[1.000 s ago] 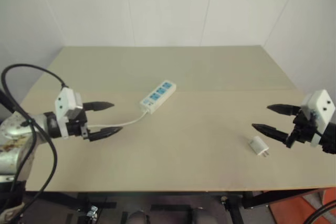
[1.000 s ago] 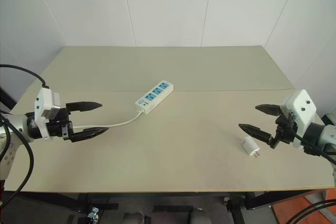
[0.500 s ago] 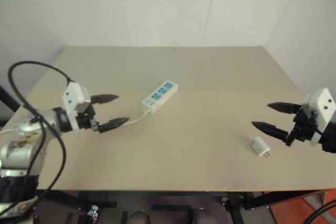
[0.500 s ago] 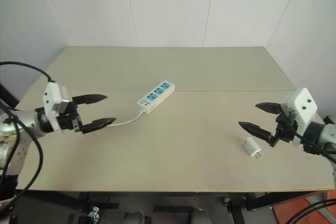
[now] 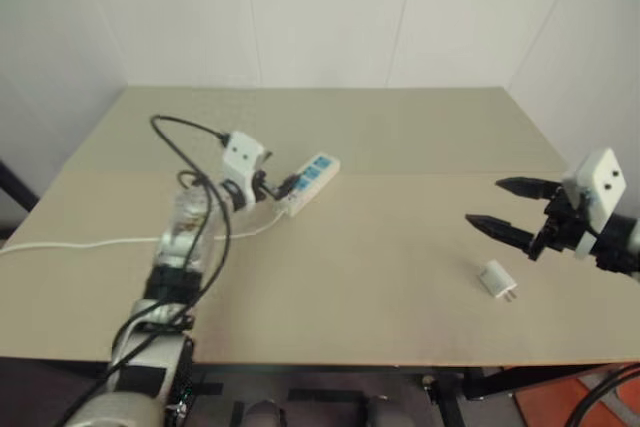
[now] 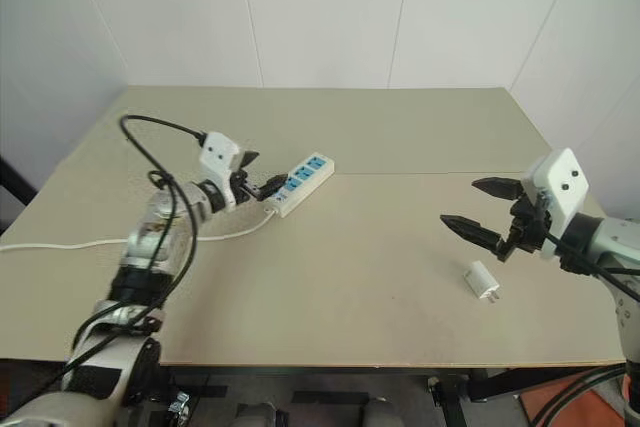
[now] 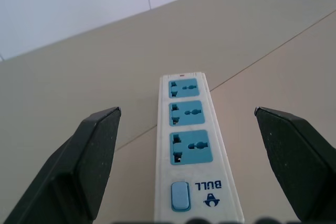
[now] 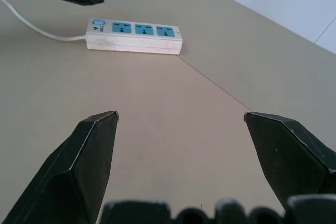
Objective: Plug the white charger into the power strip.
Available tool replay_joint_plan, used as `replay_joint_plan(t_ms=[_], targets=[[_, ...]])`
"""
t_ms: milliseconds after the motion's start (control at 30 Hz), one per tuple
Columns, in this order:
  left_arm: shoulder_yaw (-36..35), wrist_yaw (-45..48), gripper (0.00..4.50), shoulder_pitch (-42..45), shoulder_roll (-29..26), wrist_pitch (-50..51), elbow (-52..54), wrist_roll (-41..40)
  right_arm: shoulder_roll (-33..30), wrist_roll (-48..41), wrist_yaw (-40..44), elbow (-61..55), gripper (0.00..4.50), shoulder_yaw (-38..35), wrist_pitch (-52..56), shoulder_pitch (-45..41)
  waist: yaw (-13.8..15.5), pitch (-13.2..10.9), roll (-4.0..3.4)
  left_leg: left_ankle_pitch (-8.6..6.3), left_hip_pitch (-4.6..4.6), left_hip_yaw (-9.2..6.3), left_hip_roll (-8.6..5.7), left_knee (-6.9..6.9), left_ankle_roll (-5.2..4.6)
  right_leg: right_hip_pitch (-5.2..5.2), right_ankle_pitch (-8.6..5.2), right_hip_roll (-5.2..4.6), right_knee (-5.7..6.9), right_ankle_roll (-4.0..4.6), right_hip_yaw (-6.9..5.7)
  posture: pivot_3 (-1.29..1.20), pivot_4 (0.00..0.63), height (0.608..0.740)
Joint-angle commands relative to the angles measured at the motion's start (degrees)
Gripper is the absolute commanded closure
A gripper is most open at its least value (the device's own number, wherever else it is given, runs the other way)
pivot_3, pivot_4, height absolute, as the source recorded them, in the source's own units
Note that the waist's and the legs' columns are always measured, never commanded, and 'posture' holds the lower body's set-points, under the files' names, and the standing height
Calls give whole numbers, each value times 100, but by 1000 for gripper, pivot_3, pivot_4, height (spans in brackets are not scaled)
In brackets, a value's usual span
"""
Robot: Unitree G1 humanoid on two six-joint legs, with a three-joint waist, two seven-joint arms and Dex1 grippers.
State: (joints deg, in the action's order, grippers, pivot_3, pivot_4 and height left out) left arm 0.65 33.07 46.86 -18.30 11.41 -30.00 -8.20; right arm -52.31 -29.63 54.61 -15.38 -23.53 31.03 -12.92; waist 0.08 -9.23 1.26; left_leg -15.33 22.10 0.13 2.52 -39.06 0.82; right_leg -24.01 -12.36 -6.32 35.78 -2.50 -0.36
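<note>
The white charger (image 6: 481, 281) (light, rigid, likely slippery) is best pinched across its flat sides; both tools are spread wide, empty

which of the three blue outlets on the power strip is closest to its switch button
The outlet right beside the blue switch on the power strip; the other two sit further along toward the far end.
</note>
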Motion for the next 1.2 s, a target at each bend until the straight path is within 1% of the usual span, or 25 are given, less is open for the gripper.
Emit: replay_joint_plan(t_ms=[33,200,300,567,767,867,933,1067,1133,1200], targets=[[-11,-169,55,417,168,-667,-850,188,-39,-117,-49,-95,0,-130,-103,-107,-3,-1,1,0,2,0,0,0,0,-2,0,0,0,0,0,0,150,740],[109,-252,55,733,396,-1350,-2102,499,-53,-233,-107,-212,0,-229,-37,-57,4,-1,2,0,3,0,-2,0,0,-1,0,-1,-2,0,0,0,150,740],[130,-323,55,840,441,-1608,-2575,658,-50,-260,-138,-249,0,-256,-34,-25,4,-2,3,0,3,0,-2,0,0,-2,0,-1,0,-1,-1,0,150,740],[80,-350,55,918,466,-1856,-3280,819,-27,-383,-280,-395,0,-321,4,100,19,-2,4,0,5,0,-2,0,1,-2,0,-2,0,-1,-3,0,150,740],[65,-309,55,948,510,-1866,-3599,876,-44,-453,-350,-417,0,-319,7,111,19,-2,3,0,-1,0,-2,-1,1,1,0,-2,4,-2,-3,0,150,740],[29,-261,575,953,551,-1738,-3715,863,-60,-491,-377,-428,0,-321,47,62,24,-2,3,0,-3,0,-2,-1,1,4,0,-2,4,-2,-3,0,150,740],[-15,-167,1172,943,580,-1694,-3736,823,-71,-522,-389,-444,0,-334,71,37,31,-2,3,0,-4,0,-2,-1,1,6,0,-2,3,-2,-2,0,150,740],[-86,20,1172,915,630,-1671,-3697,779,-122,-574,-415,-476,0,-348,96,35,38,-2,3,0,-3,0,-2,-1,1,6,0,-2,3,-2,-3,0,150,740],[-75,470,1172,867,660,-1724,-3515,700,-165,-589,-411,-460,0,-365,99,35,43,-2,3,0,-3,0,-2,-1,1,6,0,-3,2,-2,-3,0,150,740],[32,1135,1172,750,662,-1889,-3185,645,-218,-587,-391,-419,0,-366,91,27,52,-2,3,1,-2,0,-3,-1,1,6,0,-3,2,-2,-3,0,150,740]])
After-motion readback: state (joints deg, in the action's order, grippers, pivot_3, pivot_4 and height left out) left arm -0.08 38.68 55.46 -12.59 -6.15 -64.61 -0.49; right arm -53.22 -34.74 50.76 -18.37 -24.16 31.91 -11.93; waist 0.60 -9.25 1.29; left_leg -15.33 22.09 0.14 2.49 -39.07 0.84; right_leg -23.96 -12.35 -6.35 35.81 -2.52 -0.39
